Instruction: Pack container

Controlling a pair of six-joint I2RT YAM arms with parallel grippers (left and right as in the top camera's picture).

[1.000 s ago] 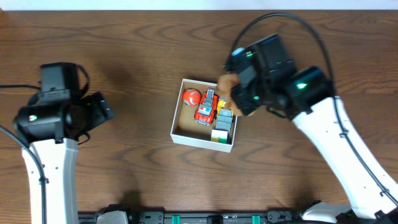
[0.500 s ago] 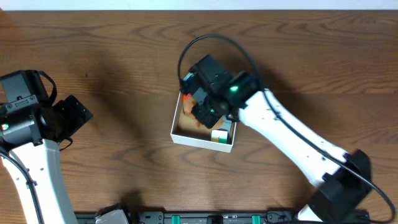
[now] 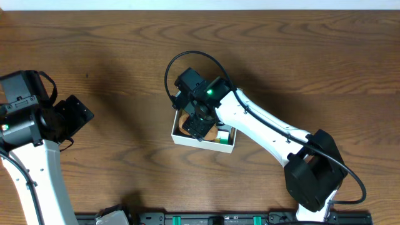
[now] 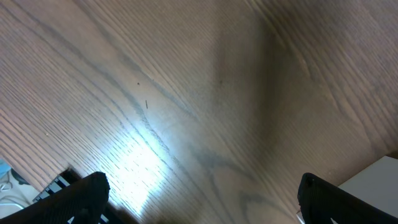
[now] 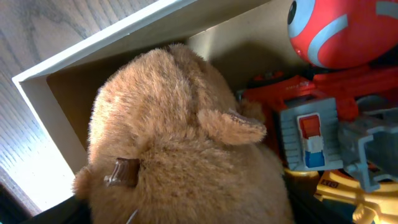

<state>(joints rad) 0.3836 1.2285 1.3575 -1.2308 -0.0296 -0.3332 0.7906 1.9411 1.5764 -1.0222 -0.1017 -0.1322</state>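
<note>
**Reaching Into the Container, Right Arm Covers Most of It**

Overhead: the container [image 3: 194, 141] sits near the middle of the dark wooden surface [image 3: 125, 50]. Its white front wall shows, but the right arm [image 3: 262, 128] stretches across it from the lower right. The right end effector [image 3: 199, 124] is directly over the inside and hides nearly everything in the container. Only some brown plush and, by the right wall, a small white and green piece [image 3: 223, 135] peek out. The left arm [image 3: 34, 156] stands at the left edge. The left end effector [image 3: 78, 115] is well apart from the container, above bare wood.

Left wrist: the left end effector [image 4: 208, 202] has its two dark fingertips spread wide, with only wood grain between them. A white corner [image 4: 379, 180] enters at the lower right; what it belongs to cannot be told.

Right wrist: a brown plush toy [image 5: 180, 143] fills most of the frame. It lies in a corner of the container, by the white wall [image 5: 124, 37]. It presses against a red toy truck [image 5: 311, 118], and a red ball [image 5: 348, 31] sits beyond the truck. The right end effector is spreading open, not pinching the plush.
</note>
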